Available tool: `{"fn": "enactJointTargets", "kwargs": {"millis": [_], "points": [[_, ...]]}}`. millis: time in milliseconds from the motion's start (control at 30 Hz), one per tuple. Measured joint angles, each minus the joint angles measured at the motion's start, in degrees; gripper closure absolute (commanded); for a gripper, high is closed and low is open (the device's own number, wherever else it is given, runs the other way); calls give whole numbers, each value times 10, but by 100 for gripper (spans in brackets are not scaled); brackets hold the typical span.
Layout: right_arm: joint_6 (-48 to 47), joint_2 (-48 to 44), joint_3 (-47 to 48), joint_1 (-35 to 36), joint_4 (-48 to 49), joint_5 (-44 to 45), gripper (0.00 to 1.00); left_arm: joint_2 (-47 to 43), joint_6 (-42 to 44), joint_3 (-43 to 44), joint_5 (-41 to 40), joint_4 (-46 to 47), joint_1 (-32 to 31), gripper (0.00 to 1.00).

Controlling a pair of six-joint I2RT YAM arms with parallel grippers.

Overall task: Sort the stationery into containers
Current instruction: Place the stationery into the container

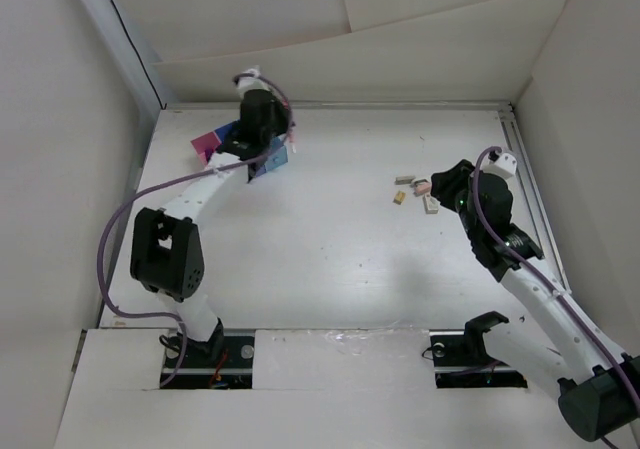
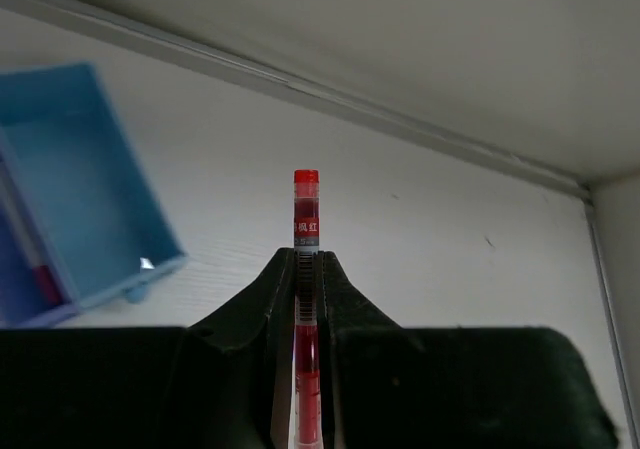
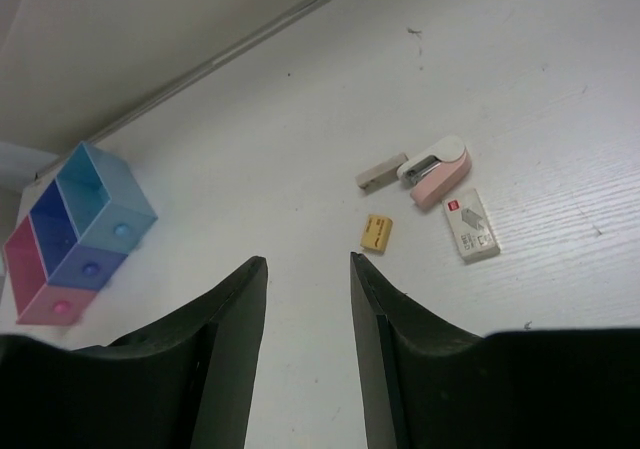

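"Two pincers, two jobs?"

"Yes. The left pincer (image 2: 307,261) is clamped on a red pen (image 2: 306,204), whose capped end pokes out past the tips. It sits just beside the blue box (image 2: 90,199), likely ready for a drop."

"And the other?"

"The right pincer (image 3: 305,264) hangs spread and empty above the table (image 3: 300,149). It faces the small pieces (image 3: 470,225), clustered well apart from the row of boxes (image 3: 75,234), and is waiting, nearly still."

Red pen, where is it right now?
In the left wrist view the red pen is pinched in the left end effector, just right of the blue box.
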Motion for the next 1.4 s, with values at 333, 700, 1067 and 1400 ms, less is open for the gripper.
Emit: {"fn": "enactJointTargets", "kwargs": {"millis": [333, 700, 1067, 1400], "points": [[-5, 9, 0, 0, 2, -18, 55, 37, -66, 8, 20, -47, 241, 100], [-9, 12, 0, 0, 2, -21, 55, 132, -75, 47, 21, -72, 249, 100], [-9, 17, 0, 3, 2, -23, 55, 171, -79, 74, 15, -80, 249, 100], [-9, 18, 0, 9, 2, -23, 55, 175, -80, 76, 3, -88, 249, 82]]}}
